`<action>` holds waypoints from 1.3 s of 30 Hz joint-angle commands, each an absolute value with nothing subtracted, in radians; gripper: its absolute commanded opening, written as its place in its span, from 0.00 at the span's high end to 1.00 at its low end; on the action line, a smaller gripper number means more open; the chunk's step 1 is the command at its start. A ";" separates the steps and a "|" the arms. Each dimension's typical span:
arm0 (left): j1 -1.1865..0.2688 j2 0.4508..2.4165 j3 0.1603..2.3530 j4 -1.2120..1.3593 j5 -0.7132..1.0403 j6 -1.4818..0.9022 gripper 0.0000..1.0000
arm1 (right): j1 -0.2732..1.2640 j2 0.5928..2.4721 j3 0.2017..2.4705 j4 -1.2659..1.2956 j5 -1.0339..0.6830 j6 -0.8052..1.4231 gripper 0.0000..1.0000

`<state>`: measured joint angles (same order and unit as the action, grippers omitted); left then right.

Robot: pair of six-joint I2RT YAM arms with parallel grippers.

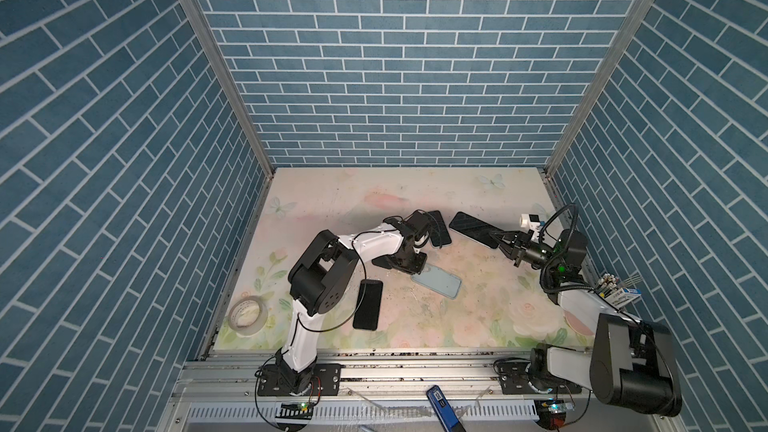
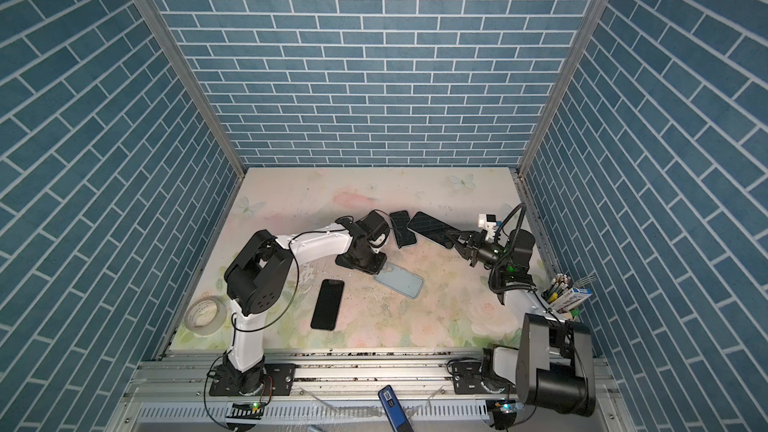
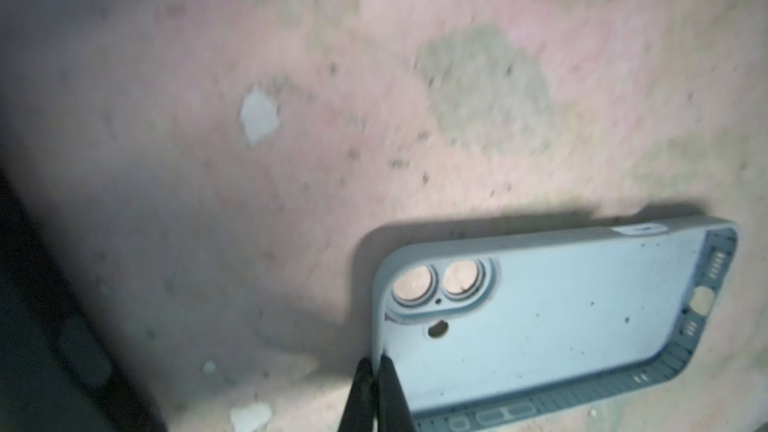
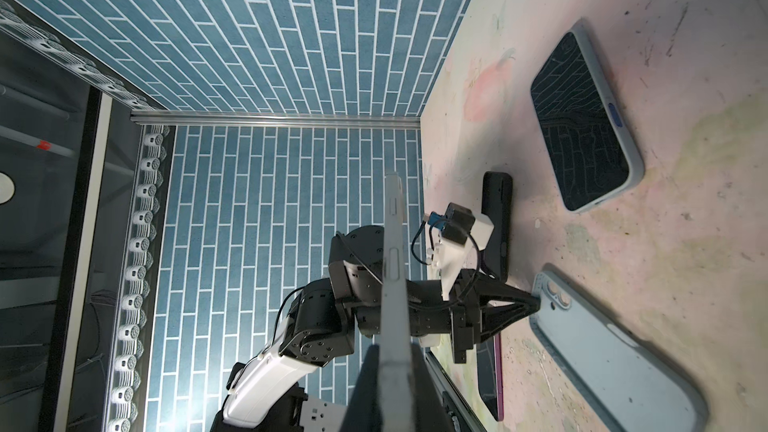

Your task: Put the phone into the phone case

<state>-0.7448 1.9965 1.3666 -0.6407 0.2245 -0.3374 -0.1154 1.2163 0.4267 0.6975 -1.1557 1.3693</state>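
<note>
Left gripper (image 3: pixel 376 365) pinches the camera corner of the phone case (image 3: pixel 561 317), right gripper (image 1: pixel 497 238) clamps the phone (image 1: pixel 471 227) beyond it.

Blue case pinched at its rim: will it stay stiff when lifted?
It will probably flex: the case is an empty, thin-walled shell, and the left gripper pinches only its rim at one end. It is likely light, so it may swing or slip.

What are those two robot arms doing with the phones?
The left claw is pinched shut on the rim of the empty light blue phone case, which lies on the table. The right claw grips a dark phone by one end, farther back. The phone is not in the case yet.
</note>
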 commanded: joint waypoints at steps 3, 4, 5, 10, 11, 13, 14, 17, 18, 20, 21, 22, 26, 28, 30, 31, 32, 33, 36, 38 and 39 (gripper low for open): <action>-0.747 1.858 1.180 -0.547 0.191 -0.474 0.97 | -0.094 1.131 0.464 0.358 -1.134 1.115 1.00; -0.748 1.833 1.146 -0.534 0.188 -0.497 0.97 | -0.079 1.121 0.480 0.267 -1.124 1.056 1.00; -0.750 1.806 1.110 -0.519 0.182 -0.521 0.97 | -0.056 1.109 0.504 0.151 -1.102 0.978 1.00; -0.778 1.687 0.985 -0.490 0.139 -0.607 0.98 | 0.065 1.076 0.629 -0.274 -0.937 0.684 1.00; -0.787 1.664 0.968 -0.492 0.127 -0.622 0.98 | 0.086 1.074 0.642 -0.303 -0.918 0.666 1.00; -0.803 1.621 0.931 -0.487 0.104 -0.648 0.97 | 0.115 1.074 0.655 -0.330 -0.900 0.652 1.00; -0.812 1.600 0.913 -0.482 0.095 -0.663 0.97 | 0.131 1.078 0.660 -0.341 -0.893 0.647 1.00; -0.841 1.549 0.868 -0.459 0.079 -0.698 0.97 | 0.178 1.082 0.665 -0.366 -0.872 0.637 1.00; -0.851 1.535 0.855 -0.453 0.072 -0.713 0.97 | 0.191 1.083 0.664 -0.373 -0.868 0.638 1.00; -0.871 1.513 0.833 -0.439 0.065 -0.737 0.96 | 0.216 1.080 0.664 -0.384 -0.861 0.638 1.00; -0.880 1.506 0.821 -0.430 0.063 -0.748 0.95 | 0.224 1.078 0.666 -0.390 -0.858 0.637 1.00; -0.889 1.498 0.807 -0.415 0.061 -0.761 0.95 | 0.234 1.075 0.666 -0.399 -0.856 0.635 1.00; -0.920 1.478 0.755 -0.363 0.054 -0.794 0.91 | 0.257 1.064 0.666 -0.423 -0.859 0.634 1.00; -0.923 1.462 0.734 -0.342 0.055 -0.804 0.85 | 0.269 1.058 0.664 -0.433 -0.865 0.635 1.00; -0.923 1.433 0.710 -0.311 0.062 -0.807 0.75 | 0.283 1.054 0.658 -0.438 -0.876 0.635 1.00; -0.923 1.415 0.701 -0.290 0.072 -0.808 0.70 | 0.295 1.055 0.655 -0.438 -0.883 0.637 1.00; -0.922 1.402 0.681 -0.272 0.079 -0.810 0.68 | 0.313 1.057 0.651 -0.437 -0.886 0.637 1.00; -0.922 1.390 0.672 -0.261 0.080 -0.810 0.67 | 0.331 1.060 0.648 -0.438 -0.884 0.638 1.00; -0.920 1.359 0.644 -0.215 0.087 -0.819 0.67 | 0.395 1.067 0.635 -0.425 -0.858 0.651 1.00; -0.914 1.344 0.616 -0.169 0.097 -0.835 0.67 | 0.430 1.074 0.621 -0.394 -0.842 0.675 1.00; -0.909 1.339 0.604 -0.148 0.105 -0.843 0.67 | 0.440 1.079 0.614 -0.378 -0.838 0.688 1.00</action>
